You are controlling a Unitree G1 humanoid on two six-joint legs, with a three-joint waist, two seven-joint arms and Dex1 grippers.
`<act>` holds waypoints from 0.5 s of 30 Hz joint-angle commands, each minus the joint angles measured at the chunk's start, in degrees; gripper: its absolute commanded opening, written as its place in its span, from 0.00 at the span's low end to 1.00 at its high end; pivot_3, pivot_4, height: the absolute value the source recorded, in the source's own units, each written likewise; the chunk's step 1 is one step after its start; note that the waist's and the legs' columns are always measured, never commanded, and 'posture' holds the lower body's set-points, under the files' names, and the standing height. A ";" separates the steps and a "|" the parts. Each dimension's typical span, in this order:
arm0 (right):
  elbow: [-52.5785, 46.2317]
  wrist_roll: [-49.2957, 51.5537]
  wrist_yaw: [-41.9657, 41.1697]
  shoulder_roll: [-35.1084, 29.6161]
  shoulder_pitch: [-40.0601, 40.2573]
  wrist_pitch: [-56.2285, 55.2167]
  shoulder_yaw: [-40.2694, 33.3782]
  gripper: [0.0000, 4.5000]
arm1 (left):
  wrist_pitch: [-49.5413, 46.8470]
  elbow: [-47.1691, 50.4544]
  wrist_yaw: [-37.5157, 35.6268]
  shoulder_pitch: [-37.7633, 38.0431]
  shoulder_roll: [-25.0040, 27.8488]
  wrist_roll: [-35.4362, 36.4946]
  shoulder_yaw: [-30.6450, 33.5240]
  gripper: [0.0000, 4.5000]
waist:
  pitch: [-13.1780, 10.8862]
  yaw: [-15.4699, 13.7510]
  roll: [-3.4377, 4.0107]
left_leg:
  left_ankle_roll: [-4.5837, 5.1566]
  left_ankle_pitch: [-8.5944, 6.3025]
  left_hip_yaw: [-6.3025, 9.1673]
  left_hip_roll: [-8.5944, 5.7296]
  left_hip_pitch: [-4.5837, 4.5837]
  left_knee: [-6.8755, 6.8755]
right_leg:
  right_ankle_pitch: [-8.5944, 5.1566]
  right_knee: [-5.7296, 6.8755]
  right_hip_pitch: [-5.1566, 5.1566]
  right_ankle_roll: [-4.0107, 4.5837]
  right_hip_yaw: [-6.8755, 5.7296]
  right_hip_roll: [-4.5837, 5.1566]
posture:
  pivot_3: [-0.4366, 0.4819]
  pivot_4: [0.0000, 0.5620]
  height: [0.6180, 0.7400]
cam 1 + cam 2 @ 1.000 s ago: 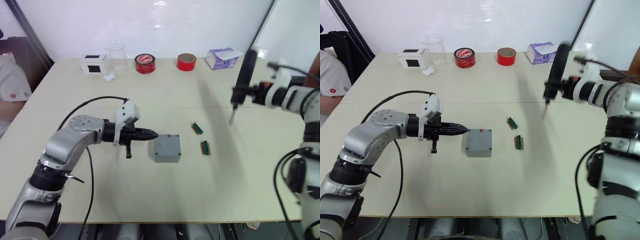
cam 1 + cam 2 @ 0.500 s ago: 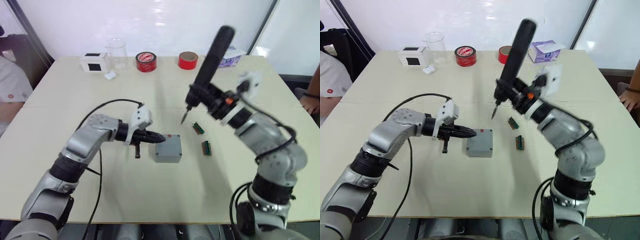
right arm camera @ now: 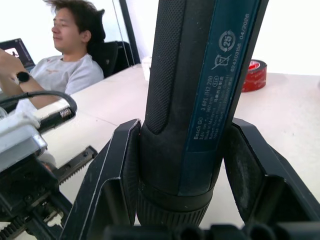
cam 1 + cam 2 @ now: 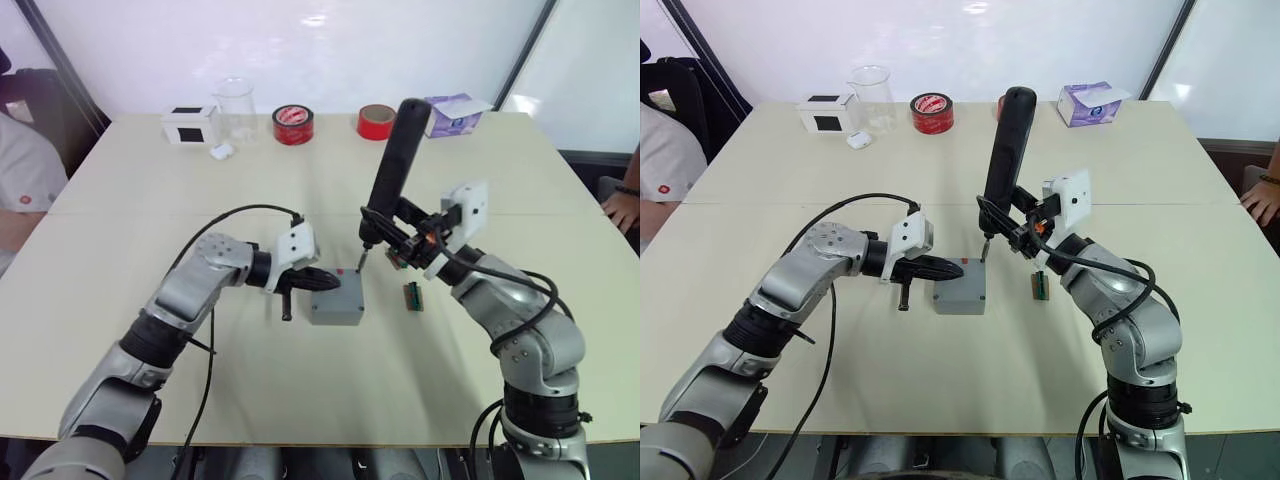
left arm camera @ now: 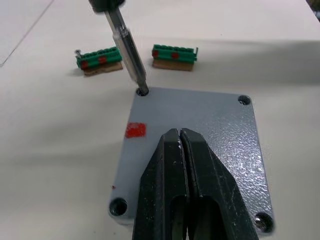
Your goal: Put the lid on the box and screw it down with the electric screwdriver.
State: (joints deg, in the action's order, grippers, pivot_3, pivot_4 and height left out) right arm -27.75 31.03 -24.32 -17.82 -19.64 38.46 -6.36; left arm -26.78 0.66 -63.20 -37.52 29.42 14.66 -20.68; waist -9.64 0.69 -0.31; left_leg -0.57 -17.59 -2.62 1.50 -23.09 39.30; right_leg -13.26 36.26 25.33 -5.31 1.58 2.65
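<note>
The shallow grey square metal lid (image 5: pixel 192 140), with its small red mark, sits on the small grey metal box (image 4: pixel 335 298) near the middle of the pale table (image 4: pixel 300 380). The left gripper (image 5: pixel 181 145) has its two black fingers pressed together, their tips resting on the lid's top face. The right gripper (image 3: pixel 182 165) clamps the thick black and dark-blue electric screwdriver (image 4: pixel 388 168) between its fingers, holding it nearly upright. The thin metal bit stands in the screw hole at one far corner of the lid. Two small green terminal blocks (image 5: pixel 175 52) lie on the table just beyond the box, towards the right arm.
</note>
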 commanded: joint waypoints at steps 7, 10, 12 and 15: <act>0.39 -4.17 -1.91 -1.96 1.69 -5.94 4.29 0.42 | -1.44 0.46 -1.11 1.13 0.89 -0.81 0.00 0.00 | 0.01 0.04 -0.02 | 0.00 0.00 0.01 0.00 0.18 0.00 | 0.00 0.00 -0.17 0.00 0.00 -0.01 | 0.48 0.27 1.00; 0.52 -4.90 -1.88 -2.09 2.75 -6.79 5.78 0.42 | -1.92 1.29 -1.44 1.63 1.22 -0.78 -0.21 0.00 | 0.04 0.07 -0.06 | 0.07 -0.04 0.00 0.02 0.63 -0.06 | -0.03 -0.09 -0.61 0.01 0.00 -0.03 | 0.48 0.27 1.00; 1.11 -6.54 -0.93 -2.24 3.46 -6.69 7.15 0.42 | -2.24 1.91 -1.65 2.08 1.58 -0.88 -0.38 0.00 | 0.13 0.09 -0.17 | 0.13 -0.07 0.01 0.02 0.81 -0.07 | -0.04 -0.11 -0.79 0.01 0.00 -0.04 | 0.48 0.27 1.00; 1.50 -7.95 -0.19 -2.40 4.15 -6.76 8.42 0.42 | -2.59 2.48 -1.71 2.36 1.83 -0.85 -0.37 0.00 | 0.36 0.07 -0.30 | 0.12 -0.07 0.02 0.04 0.88 -0.07 | -0.04 -0.10 -0.85 0.02 0.00 -0.04 | 0.48 0.27 1.00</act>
State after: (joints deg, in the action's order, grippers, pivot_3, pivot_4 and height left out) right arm -27.14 24.83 -24.87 -19.59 -17.10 30.37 0.16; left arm -28.51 2.50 -64.56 -35.90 30.62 14.33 -20.66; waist -9.28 0.76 -0.61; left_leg -0.45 -17.67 -2.61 1.54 -22.19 39.23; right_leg -13.29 36.16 24.46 -5.29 1.58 2.60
